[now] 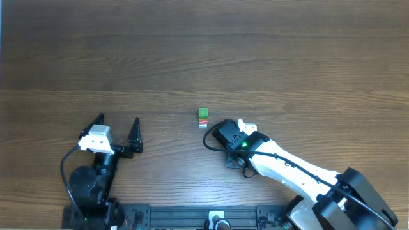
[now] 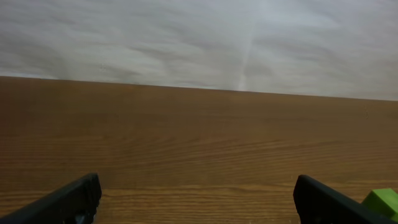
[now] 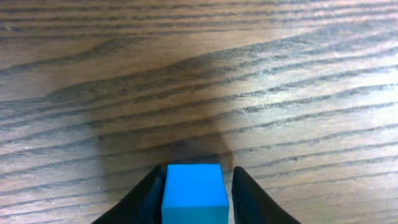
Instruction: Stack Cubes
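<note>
Cubes of several colours make up a small stack (image 1: pixel 203 117) close to the middle of the wooden table (image 1: pixel 255 51): a green cube (image 1: pixel 203 112) sits on top of an orange cube, with a red one below that, and under the red one there is a pale sliver too small to make out. The stack stands upright and nothing touches it.

Another piece, the blue cube (image 3: pixel 194 190), is between the fingers of the closing right gripper (image 3: pixel 195 186). Its two dark fingers stand at the cube's opposite sides, and the cube's top face is square to the wrist camera. Bare wood grain lies beyond it, with a soft shadow spreading on the table on the far side of the cube. Whether the blue cube touches the table or hangs just above it cannot be told. From above, the right gripper is just right of the stack and slightly nearer, apart from it, and its white arm runs back to the near right corner.

The left gripper (image 1: pixel 116 126) is well to the left of the stack, close to its own base, with its fingers spread wide apart and nothing between them. Its wrist camera looks low across the table, and the green cube is at that picture's edge beside one finger
</note>
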Robot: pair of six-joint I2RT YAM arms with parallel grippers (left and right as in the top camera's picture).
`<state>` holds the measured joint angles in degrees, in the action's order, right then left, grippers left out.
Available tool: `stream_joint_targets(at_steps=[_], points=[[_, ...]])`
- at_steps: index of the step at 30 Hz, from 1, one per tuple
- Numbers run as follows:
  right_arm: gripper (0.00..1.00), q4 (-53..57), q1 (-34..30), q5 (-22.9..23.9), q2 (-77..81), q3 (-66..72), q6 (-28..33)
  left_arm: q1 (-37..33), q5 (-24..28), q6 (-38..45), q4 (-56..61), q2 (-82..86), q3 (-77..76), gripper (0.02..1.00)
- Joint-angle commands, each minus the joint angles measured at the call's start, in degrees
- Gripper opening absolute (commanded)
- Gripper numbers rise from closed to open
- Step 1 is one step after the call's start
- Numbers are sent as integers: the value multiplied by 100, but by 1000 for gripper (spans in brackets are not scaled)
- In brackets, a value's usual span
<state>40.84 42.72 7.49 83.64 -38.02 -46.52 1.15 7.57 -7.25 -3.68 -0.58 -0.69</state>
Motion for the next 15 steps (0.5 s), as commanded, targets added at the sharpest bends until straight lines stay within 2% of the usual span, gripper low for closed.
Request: stream_joint_targets(at_steps=[1, 11, 15], points=[[275, -37, -31, 50, 39, 33, -15, -31, 72, 83, 2, 42, 35, 1000], [165, -131, -52, -55, 33, -33, -15, -31, 72, 83, 2, 42, 35, 1000], [130, 219, -118, -20, -42, -428, -11, -31, 72, 83, 2, 42, 35, 1000]])
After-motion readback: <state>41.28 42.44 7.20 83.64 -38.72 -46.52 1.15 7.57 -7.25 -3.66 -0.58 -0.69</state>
